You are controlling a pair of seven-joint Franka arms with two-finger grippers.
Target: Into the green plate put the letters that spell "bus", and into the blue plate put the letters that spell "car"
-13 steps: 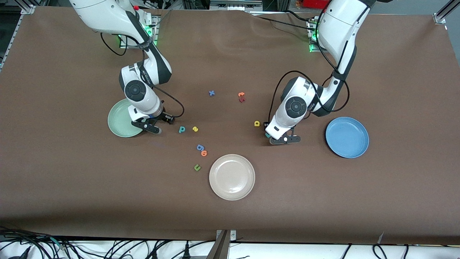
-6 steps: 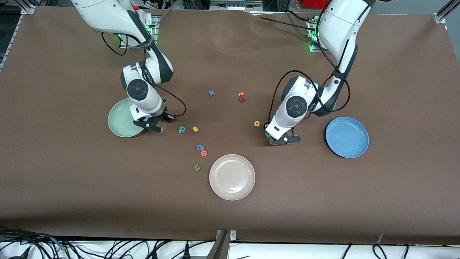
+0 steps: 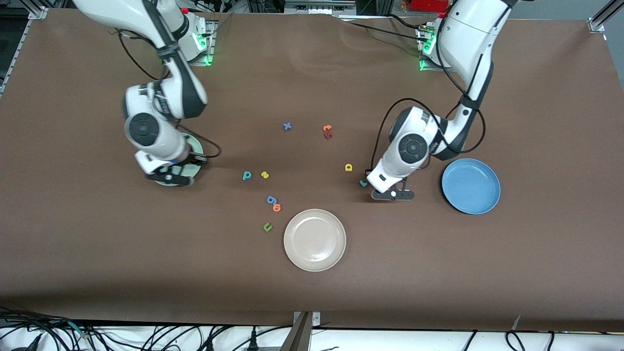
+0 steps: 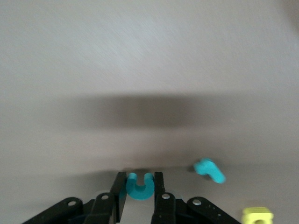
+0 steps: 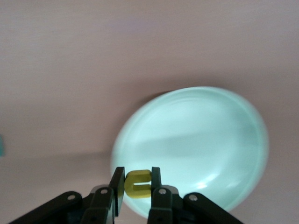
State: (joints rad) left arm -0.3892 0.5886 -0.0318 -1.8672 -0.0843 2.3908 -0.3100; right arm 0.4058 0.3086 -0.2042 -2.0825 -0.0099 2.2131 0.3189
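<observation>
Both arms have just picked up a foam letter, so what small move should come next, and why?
Probably the right gripper should open: it holds the yellow foam u right over the pale green round plate. The left gripper, shut on the teal foam c, is not yet over the blue round plate.

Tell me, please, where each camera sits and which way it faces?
Front view: high across the table, facing both arms; left claw beside the blue plate.
Left wrist view: on that wrist, looking down; claw pinching the teal c.
Right wrist view: claw holding the yellow u over the green plate.
Shared: green plate.
</observation>
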